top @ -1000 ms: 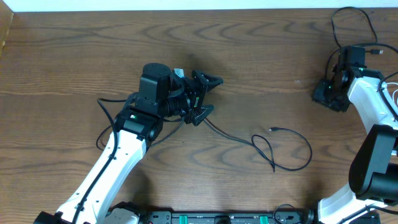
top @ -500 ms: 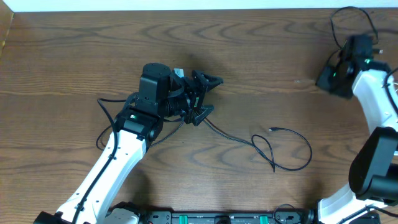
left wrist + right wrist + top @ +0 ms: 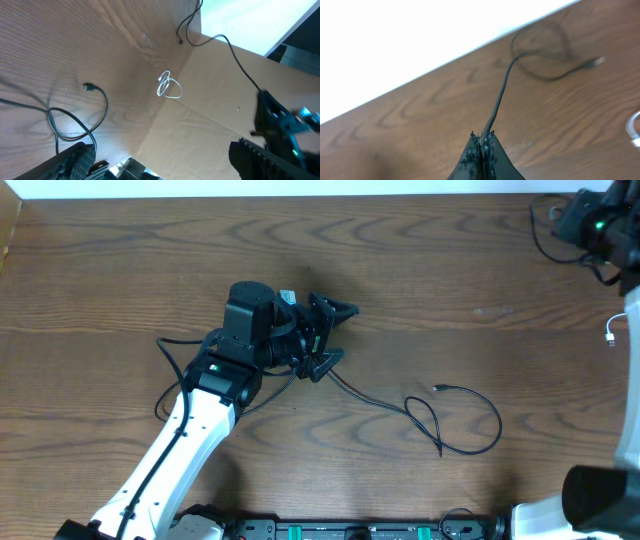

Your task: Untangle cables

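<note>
— What is the surface?

— A dark wood-grain table (image 3: pixel 120 260), with a white strip along its far edge; two white-and-black arms (image 3: pixel 190 430) reach in from the near side.

— Where are the cables?

— One thin black cable (image 3: pixel 470 395) lies right of centre on the wood; it makes a wide open curve with a small crossed loop at its left; its plug end sits free just inside the curve; a tail runs from the loop up and left toward the left gripper (image 3: pixel 333 333). A second black cable (image 3: pixel 500 95) is at the far right corner, in the right gripper (image 3: pixel 482 145). A white cable (image 3: pixel 167 85) lies in a small coil by the right edge; the three lie apart from one another.

— And the fingers?

— Left: spread wide, left of centre, one finger toward the far edge and one toward the near; the wrist view shows nothing between them; whether the nearer finger touches the tail of the black cable, I cannot tell. Right: pressed together, pinching the second black cable; from the pinch the cord runs away to a loop on the wood, with a pale plug end at the loop's right.

— Is the white cable touched?

— No; it lies on its own, well apart from both grippers; the right wrist view catches only a sliver of it at the frame's right edge.
</note>
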Motion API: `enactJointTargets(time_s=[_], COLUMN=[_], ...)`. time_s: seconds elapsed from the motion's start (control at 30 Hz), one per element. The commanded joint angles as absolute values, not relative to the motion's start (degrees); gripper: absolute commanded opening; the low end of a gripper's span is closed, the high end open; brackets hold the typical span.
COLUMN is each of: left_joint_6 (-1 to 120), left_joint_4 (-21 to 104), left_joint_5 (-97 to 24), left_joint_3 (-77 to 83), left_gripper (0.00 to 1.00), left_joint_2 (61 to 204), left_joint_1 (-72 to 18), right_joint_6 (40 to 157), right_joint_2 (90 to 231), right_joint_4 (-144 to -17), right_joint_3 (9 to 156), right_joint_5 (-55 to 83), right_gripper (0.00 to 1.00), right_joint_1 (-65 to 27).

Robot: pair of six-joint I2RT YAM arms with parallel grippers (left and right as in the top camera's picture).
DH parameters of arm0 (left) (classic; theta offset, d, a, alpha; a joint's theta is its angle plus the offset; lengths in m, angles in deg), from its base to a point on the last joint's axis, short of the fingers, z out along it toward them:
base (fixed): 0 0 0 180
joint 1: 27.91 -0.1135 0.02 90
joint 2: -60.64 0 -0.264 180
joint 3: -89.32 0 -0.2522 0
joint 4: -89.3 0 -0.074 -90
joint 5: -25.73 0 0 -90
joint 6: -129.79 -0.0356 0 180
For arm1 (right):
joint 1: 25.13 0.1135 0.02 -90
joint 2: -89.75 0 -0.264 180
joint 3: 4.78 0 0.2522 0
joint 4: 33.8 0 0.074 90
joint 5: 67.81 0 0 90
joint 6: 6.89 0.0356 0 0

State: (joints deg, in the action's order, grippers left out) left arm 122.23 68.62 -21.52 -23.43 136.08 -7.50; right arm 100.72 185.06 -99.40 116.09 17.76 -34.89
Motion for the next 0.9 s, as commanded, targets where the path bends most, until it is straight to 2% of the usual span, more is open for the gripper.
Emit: enactJointTargets(time_s=[0.0,0.1,0.2,0.43,0.6,0.7,0.87], left_joint_6=[121.2,121.2,121.2,121.2,121.2,121.2,121.2], left_joint_4=[68.7,68.7,68.7,68.7,68.7,68.7,68.7], left_joint_5=[-21.4,-21.4,-21.4,-21.4,-21.4,-21.4,-21.4], left_joint_3=[-22.7,-22.7,-22.7,-22.7,-22.7,-22.7,-22.7], left_gripper=[0.91,0.91,0.91,0.91,0.91,0.91,0.91], left_joint_2=[135.8,135.8,135.8,135.8,135.8,135.8,135.8], left_joint_1=[-7.6,-7.6,-7.6,-7.6,-7.6,-7.6,-7.6], right_joint_6=[100.2,100.7,101.4,98.6,92.3,91.6,94.3], right_joint_2=[183.0,183.2,184.7,191.9,197.4,200.2,205.1], right_joint_4=[-100.8,-102.9,-103.4,-100.0,-87.0,-77.4,-64.5], right_joint_3=[118.4,118.2,116.8,115.4,115.4,115.4,115.4], right_joint_5=[30.7,36.1,32.6,9.8,-4.8,-2.8,9.9], right_gripper=[0.01,0.01,0.01,0.01,0.01,0.01,0.01], right_joint_1=[-34.8,-34.9,-34.8,-34.8,-35.0,-35.5,-38.4])
